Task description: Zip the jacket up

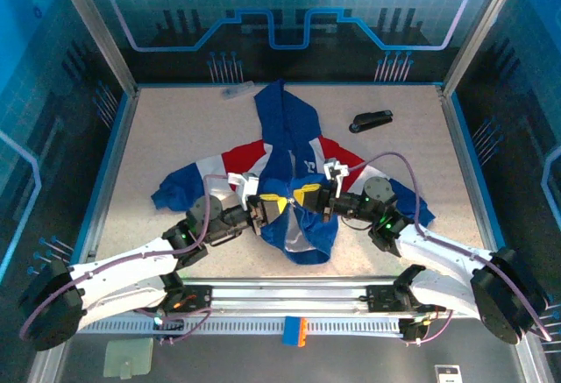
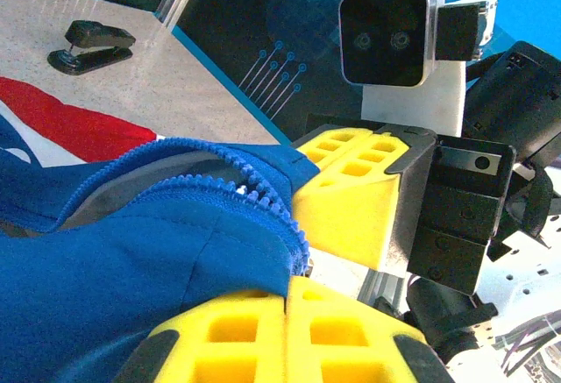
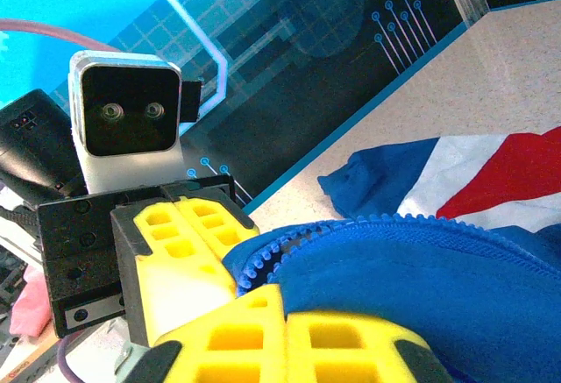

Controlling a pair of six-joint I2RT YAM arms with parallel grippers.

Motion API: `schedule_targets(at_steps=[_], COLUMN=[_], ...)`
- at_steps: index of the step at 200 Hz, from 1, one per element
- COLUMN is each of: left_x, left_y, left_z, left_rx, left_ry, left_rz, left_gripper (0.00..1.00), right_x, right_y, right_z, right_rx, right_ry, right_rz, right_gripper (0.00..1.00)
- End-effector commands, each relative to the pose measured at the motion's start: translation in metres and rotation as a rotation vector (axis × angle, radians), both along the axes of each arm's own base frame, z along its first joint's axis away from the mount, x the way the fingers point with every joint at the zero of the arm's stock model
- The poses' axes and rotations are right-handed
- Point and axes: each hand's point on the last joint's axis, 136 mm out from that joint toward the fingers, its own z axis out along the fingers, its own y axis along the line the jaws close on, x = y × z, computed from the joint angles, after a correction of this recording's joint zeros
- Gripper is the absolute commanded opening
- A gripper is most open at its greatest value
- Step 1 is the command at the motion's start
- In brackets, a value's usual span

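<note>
The jacket [image 1: 289, 151] lies spread on the table, royal blue with red and white bands and its hood toward the back. Its front is open, and the zipper teeth [image 2: 263, 195] run along both edges. My left gripper [image 1: 273, 207] is shut on the jacket's left front edge near the hem, with blue fabric pinched between its yellow fingers [image 2: 219, 330]. My right gripper [image 1: 305, 196] faces it a few centimetres away and is shut on the opposite zipper edge [image 3: 263, 256]. The lower front of the jacket [image 1: 307, 238] bunches up between and below the two grippers.
A black stapler [image 1: 371, 121] lies at the back right of the table, beyond the jacket. A small clear object [image 1: 235, 91] sits at the back edge near the hood. Aluminium posts and blue walls enclose the table [image 1: 158, 129].
</note>
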Motion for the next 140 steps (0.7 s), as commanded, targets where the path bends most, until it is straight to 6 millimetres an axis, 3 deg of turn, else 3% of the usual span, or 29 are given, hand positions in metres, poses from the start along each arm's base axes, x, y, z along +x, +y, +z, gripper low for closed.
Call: schedule_targets(at_steps=[1, 98, 140], left_x=[-0.003, -0.003, -0.010], left_y=[-0.002, 0.000, -0.007], left_z=[-0.003, -0.037, -0.034], left_rx=[0.006, 0.107, 0.102], left_ry=[-0.010, 0.134, 0.145], left_rz=[-0.011, 0.003, -0.054], left_gripper=[0.00, 0.00, 0.00], right_x=[0.001, 0.002, -0.001], right_y=[0.005, -0.001, 0.003], right_z=[0.028, 0.022, 0.011], right_rx=[0.057, 0.010, -0.036], right_ry=[-0.029, 0.007, 0.052], right_rz=[0.006, -0.038, -0.020], right_gripper=[0.00, 0.00, 0.00])
